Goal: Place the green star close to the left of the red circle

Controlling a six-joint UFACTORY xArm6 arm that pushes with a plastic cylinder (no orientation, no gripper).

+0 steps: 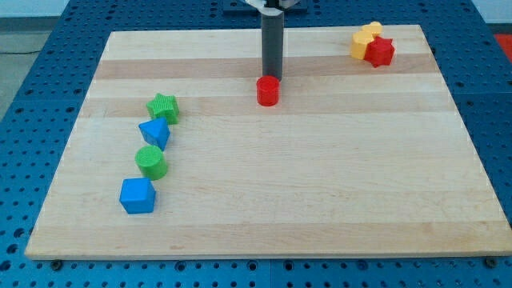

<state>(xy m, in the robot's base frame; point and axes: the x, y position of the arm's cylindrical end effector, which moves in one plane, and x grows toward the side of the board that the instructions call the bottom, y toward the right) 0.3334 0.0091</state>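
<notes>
The green star [163, 107] lies on the wooden board [320, 176] at the view's left. The red circle [268, 90] stands near the top middle, well to the right of the star. My tip [272, 76] is just above the red circle in the view, at its far edge, touching or nearly touching it. The dark rod rises straight up from there. The tip is far to the right of the green star.
Below the green star runs a line of blocks: a blue triangle [154, 133], a green circle [151, 162] and a blue cube [137, 196]. A yellow block [364, 42] and a red star [380, 52] sit together at the top right.
</notes>
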